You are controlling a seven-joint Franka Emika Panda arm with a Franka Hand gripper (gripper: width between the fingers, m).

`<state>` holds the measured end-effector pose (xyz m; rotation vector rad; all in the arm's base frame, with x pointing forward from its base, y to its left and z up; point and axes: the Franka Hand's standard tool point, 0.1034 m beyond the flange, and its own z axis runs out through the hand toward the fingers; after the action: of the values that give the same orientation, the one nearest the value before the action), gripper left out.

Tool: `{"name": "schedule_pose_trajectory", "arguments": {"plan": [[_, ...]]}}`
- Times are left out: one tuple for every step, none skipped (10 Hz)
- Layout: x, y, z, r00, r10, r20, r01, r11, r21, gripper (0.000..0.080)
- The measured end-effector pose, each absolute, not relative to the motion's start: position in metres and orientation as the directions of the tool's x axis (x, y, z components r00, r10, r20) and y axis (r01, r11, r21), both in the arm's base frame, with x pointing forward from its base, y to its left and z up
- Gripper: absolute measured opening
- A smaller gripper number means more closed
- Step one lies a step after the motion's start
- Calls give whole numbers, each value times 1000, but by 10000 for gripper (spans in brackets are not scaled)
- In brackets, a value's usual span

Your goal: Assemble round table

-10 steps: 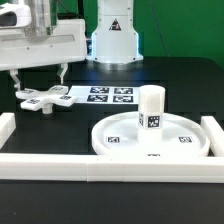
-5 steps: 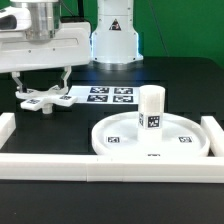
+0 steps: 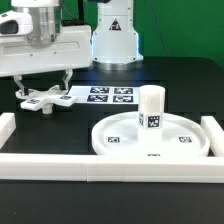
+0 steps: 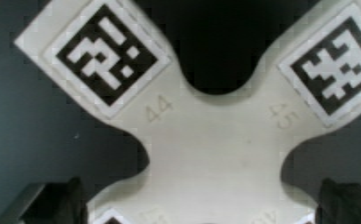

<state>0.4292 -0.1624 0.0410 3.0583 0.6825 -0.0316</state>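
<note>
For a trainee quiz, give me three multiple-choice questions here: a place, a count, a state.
1. The short white cylindrical plastic post stands on: A the large white rimmed round disc; B the marker board; C the black tabletop.
2. Tags showing on the white cross-shaped plastic piece, wrist view: A one; B two; C four.
3. The pincer is: A open; B shut on the post; C unseen.
A, post rises from disc; C, one per visible arm; A, fingers spread beside the cross piece.
</note>
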Motion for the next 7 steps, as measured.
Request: {"name": "schedule_pose_trajectory", "arguments": {"plan": [[428,-162,39,905,425,-24,425,-905,1,649],[428,-162,38,905,426,-26,426,-905,0,649],[427,-161,37,904,426,-27,426,-905,-1,649],[426,-161,36,904,426,-30,426,-905,-3,649],[425,-161,34,904,426,-33,426,-905,-6,649],[424,-161,32,904,426,-36,426,-905,-8,649],[423,-160,31,904,426,-39,426,-905,-10,649]]}}
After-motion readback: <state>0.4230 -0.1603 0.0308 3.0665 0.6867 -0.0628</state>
